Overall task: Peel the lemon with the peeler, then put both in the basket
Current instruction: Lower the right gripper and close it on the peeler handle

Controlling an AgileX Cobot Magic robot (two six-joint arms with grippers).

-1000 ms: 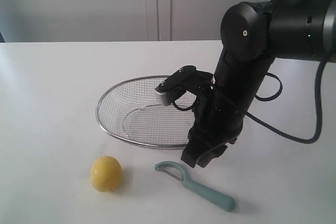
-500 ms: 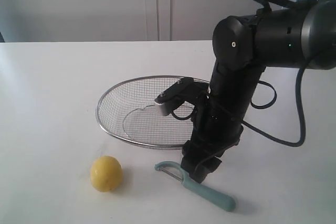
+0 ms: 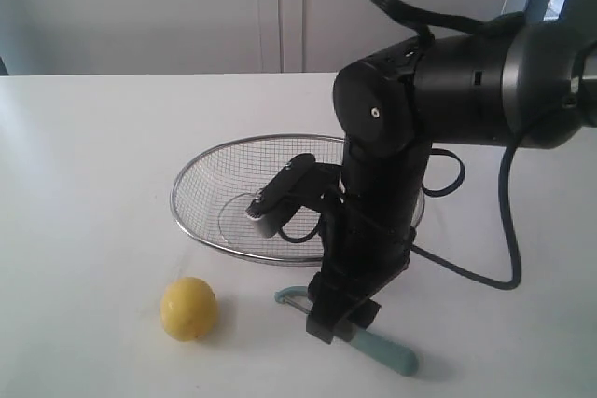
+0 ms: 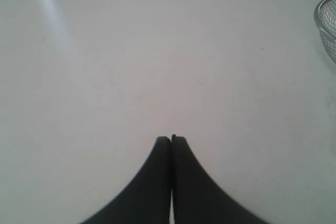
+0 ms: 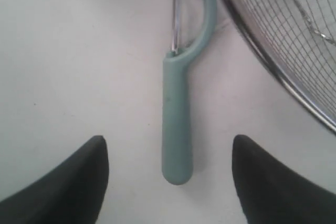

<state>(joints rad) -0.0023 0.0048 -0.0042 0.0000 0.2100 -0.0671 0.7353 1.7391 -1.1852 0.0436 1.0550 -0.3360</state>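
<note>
The yellow lemon [image 3: 188, 308] rests on the white table in front of the wire-mesh basket [image 3: 224, 202]. The teal peeler [image 3: 382, 349] lies flat to the lemon's right, its loop head partly hidden behind my right arm. My right gripper [image 3: 338, 323] hangs low over the peeler's middle. In the right wrist view this gripper [image 5: 170, 142] is open, with the peeler [image 5: 177, 114] handle end lying between the two wide-apart fingertips. My left gripper [image 4: 171, 139] is shut on nothing above bare table; it does not show in the exterior view.
The basket rim [image 5: 273, 72] runs close beside the peeler's head in the right wrist view, and an edge of the basket [image 4: 328, 24] shows in the left wrist view. A black cable [image 3: 476, 272] loops from the right arm over the table.
My right arm has swung left and lowered, bringing its open gripper from beside the basket down over the peeler. Lemon, peeler and basket have not moved.
</note>
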